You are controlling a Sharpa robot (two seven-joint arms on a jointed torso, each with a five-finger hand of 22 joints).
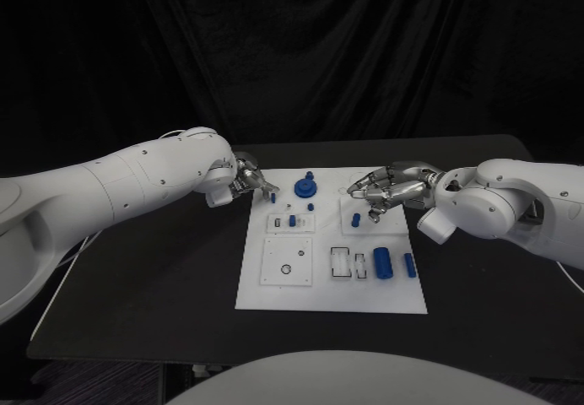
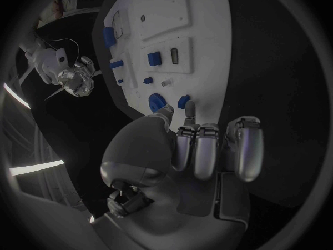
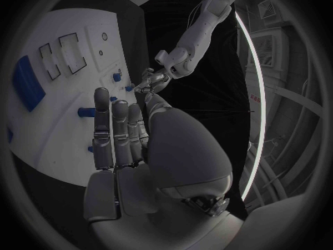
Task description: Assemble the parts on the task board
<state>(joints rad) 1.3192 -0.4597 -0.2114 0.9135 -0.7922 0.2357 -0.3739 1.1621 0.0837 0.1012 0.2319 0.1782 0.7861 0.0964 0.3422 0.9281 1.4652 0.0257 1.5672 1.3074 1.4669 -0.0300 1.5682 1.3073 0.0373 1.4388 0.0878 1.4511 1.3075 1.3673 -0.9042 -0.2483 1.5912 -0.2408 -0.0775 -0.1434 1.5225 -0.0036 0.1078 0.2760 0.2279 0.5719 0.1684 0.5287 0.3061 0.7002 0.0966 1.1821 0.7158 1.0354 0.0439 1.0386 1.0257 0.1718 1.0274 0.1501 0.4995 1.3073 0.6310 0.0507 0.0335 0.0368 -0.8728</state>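
The white task board (image 1: 283, 295) lies mid-table. My left hand (image 1: 250, 181) hovers at its far left corner, thumb and index finger reaching out, the other fingers curled, thumb and index tips just short of a small blue peg (image 1: 273, 197) (image 2: 183, 101); nothing sits between them. A blue knob (image 1: 305, 184) (image 2: 157, 101) stands close by. My right hand (image 1: 383, 190) hangs over the far right of the board (image 3: 49, 94), fingers (image 3: 114, 133) straight and empty, above a blue peg (image 1: 355, 219) (image 3: 86, 112). A large blue cylinder (image 1: 382, 261) (image 3: 24, 83) and a thinner one (image 1: 410, 265) lie on the near right.
More small blue pegs (image 1: 292, 220) stand by rectangular sockets (image 1: 342, 262) in the board. The black table (image 1: 146, 278) runs wide on both sides and ends close behind the board. A dark curtain hangs at the back.
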